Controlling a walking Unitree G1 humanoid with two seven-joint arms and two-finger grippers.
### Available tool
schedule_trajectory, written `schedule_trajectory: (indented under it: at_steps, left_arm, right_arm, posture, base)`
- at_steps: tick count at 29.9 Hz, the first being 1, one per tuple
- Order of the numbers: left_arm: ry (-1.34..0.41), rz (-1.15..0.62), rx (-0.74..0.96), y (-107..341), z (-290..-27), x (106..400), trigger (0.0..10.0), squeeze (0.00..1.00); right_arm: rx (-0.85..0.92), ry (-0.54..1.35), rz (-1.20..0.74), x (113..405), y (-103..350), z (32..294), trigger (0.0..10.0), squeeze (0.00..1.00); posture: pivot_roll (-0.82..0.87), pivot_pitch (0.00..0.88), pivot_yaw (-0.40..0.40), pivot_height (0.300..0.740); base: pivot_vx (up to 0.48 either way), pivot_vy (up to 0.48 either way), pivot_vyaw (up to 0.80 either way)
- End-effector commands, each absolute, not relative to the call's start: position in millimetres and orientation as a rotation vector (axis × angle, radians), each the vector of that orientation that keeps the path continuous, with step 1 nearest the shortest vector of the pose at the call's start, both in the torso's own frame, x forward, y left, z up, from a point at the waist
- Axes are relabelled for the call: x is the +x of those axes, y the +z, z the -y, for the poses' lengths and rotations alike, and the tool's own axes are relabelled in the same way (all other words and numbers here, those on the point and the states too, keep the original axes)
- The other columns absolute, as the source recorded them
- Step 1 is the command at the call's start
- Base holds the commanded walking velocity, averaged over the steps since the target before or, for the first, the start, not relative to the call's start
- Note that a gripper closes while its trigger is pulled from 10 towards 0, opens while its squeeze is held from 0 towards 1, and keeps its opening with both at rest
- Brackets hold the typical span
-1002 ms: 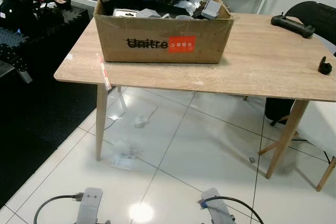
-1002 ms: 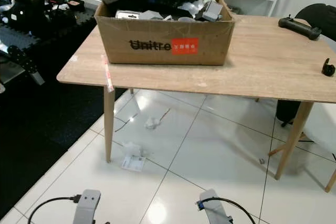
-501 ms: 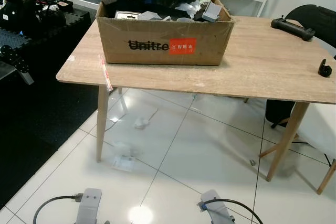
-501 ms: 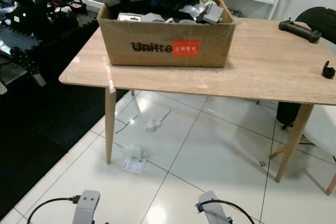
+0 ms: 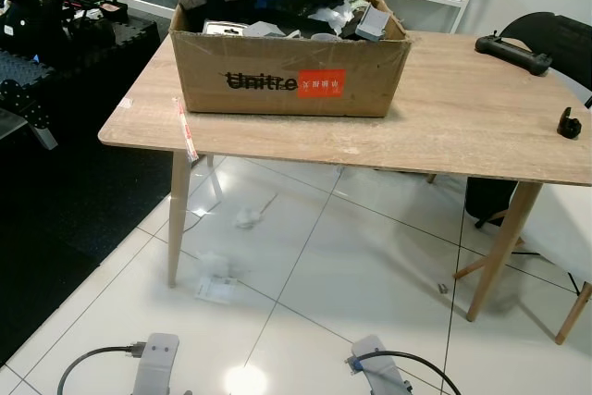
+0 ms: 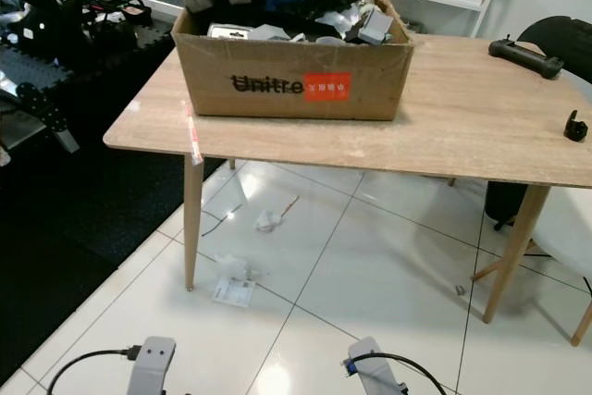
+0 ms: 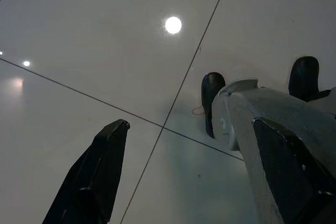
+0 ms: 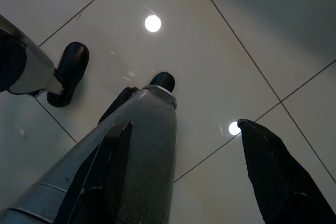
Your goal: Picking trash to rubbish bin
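5 pieces of trash lie on the glossy white tiled floor under the wooden table. A crumpled white paper wad [image 5: 246, 217] sits further in beneath the tabletop, with a thin stick-like scrap [image 5: 268, 202] just beside it. Nearer the table's front left leg lies a flattened clear plastic wrapper with a printed white card [image 5: 218, 284], partly crumpled, resting flat and well apart from the wad.

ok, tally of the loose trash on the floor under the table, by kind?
Crumpled white wad: 1
Flat paper piece with crumpled plastic: 1
Thin stick: 2
Small grey scrap: 1
Total: 5
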State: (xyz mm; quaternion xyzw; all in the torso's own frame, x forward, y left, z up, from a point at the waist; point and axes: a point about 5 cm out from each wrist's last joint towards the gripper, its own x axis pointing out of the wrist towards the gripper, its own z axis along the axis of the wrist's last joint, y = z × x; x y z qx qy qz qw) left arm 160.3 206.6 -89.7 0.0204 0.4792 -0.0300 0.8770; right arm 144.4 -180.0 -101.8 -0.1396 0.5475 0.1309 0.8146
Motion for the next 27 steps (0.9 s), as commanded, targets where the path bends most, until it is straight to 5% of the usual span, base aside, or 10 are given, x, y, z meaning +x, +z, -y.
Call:
schedule_trajectory:
  at_steps: [1, 5, 27]
  left_arm:
    - [-0.065, -1.025, 0.029, -93.5, -203.4, 152.6, 10.0, 0.00]
    - [-0.068, -1.024, 0.027, -93.4, -202.3, 153.4, 10.0, 0.00]
    - [-0.067, -1.012, 0.008, -92.5, -200.1, 156.2, 10.0, 0.00]
  right_arm:
    - [-0.293, 0.281, -1.234, 126.8, -107.4, 184.9, 10.0, 0.00]
    - [-0.288, 0.277, -1.231, 127.8, -106.9, 185.8, 10.0, 0.00]
    - [-0.331, 0.275, -1.266, 120.9, -107.0, 200.8, 10.0, 0.00]
  posture:
    - [0.10, 0.078, -0.021, 0.740]
    - [0.10, 0.078, -0.020, 0.740]
    - [0.09, 0.079, -0.017, 0.740]
  base:
    - [0.000, 0.000, 0.00]
    - [0.000, 0.000, 0.00]
    - [0.000, 0.000, -0.78]
